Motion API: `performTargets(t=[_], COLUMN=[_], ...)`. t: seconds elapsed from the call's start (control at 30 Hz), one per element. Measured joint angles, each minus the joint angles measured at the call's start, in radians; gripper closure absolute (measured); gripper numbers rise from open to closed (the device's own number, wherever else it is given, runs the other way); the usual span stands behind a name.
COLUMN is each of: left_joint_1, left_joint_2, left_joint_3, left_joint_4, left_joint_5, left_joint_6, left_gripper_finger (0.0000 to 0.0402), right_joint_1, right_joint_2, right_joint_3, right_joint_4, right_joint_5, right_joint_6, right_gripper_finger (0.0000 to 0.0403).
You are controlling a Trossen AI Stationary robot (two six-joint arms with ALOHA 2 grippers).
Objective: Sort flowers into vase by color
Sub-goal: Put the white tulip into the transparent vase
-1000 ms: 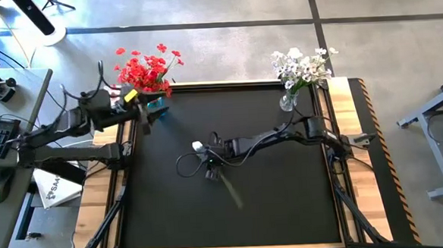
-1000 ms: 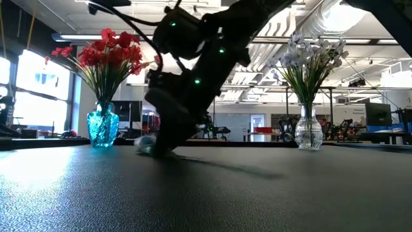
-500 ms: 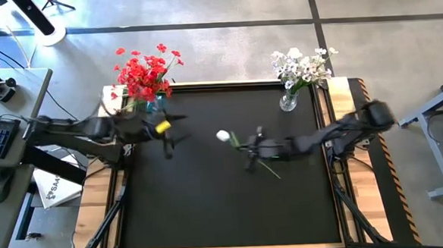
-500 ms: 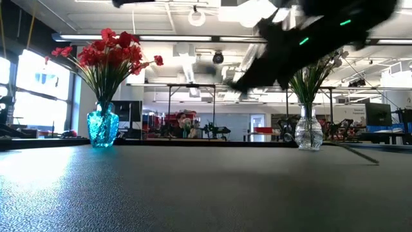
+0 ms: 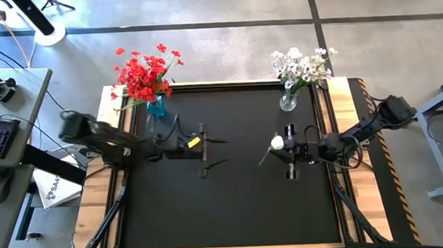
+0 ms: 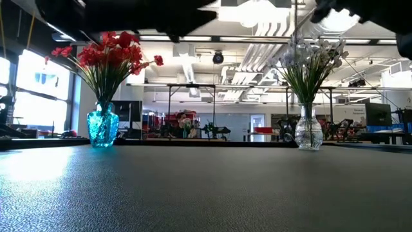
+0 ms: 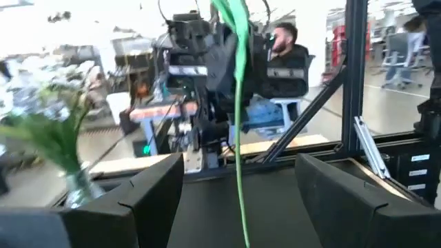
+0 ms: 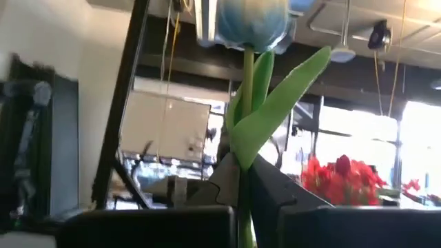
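My right gripper [image 5: 285,146] hangs over the table's right half, shut on a white flower [image 5: 277,142] with a green stem and leaf [image 8: 275,103]. My left gripper [image 5: 217,152] is over the table's middle, open and pointing level at that flower. The flower's stem [image 7: 238,110] shows beyond the gap between its fingers, which touch nothing. Red flowers [image 5: 144,71] stand in a blue vase [image 6: 103,125] at the far left. White flowers [image 5: 302,65] stand in a clear vase [image 6: 309,132] at the far right. My right gripper pinches the flower's thin stem [image 8: 246,207] between its two fingers, just below the leaf. The fingers come from the table's right side, tipped a little upward. The flower is clear of the table, its bloom [image 8: 251,21] above the fingers and the lower stem hanging below them.
The black mat [image 5: 226,207] is bordered by wooden strips [image 5: 96,191] on either side. A desk with a keyboard and mouse [image 5: 1,185] stands left of the table. In the left wrist view a seated person [image 7: 282,55] shows beyond the table.
My right gripper has risen from the table's middle and drawn back toward the right edge, tipping from pointing down to slightly above level. The white flower, which lay on the mat, is now lifted clear. My left gripper has moved from the red vase down toward the table's middle.
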Motion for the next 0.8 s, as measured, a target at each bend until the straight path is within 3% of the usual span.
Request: performTargets(t=[0.1, 0.23, 0.43, 0.6, 0.8], left_joint_1=[0.027, 0.042, 0.024, 0.011, 0.009], left_joint_2=[0.124, 0.235, 0.293, 0.293, 0.291], left_joint_3=[0.046, 0.15, 0.258, 0.288, 0.303], left_joint_4=[0.095, 0.094, 0.073, 0.031, 0.022], left_joint_5=[0.066, 0.173, 0.236, 0.232, 0.225], left_joint_6=[0.021, 0.003, -0.022, -0.005, -0.003], left_gripper_finger=[0.0135, 0.0135, 0.0153, 0.0204, 0.0293], right_joint_1=[-0.023, -0.037, -0.043, -0.043, -0.043], right_joint_2=[0.038, 0.116, 0.225, 0.254, 0.261], right_joint_3=[0.071, 0.174, 0.263, 0.272, 0.275], right_joint_4=[-0.027, -0.025, -0.044, -0.044, -0.047], right_joint_5=[-0.077, -0.133, -0.148, -0.148, -0.145], right_joint_6=[-0.018, -0.072, -0.105, -0.092, -0.067], right_gripper_finger=[0.0399, 0.0399, 0.0399, 0.04, 0.04])
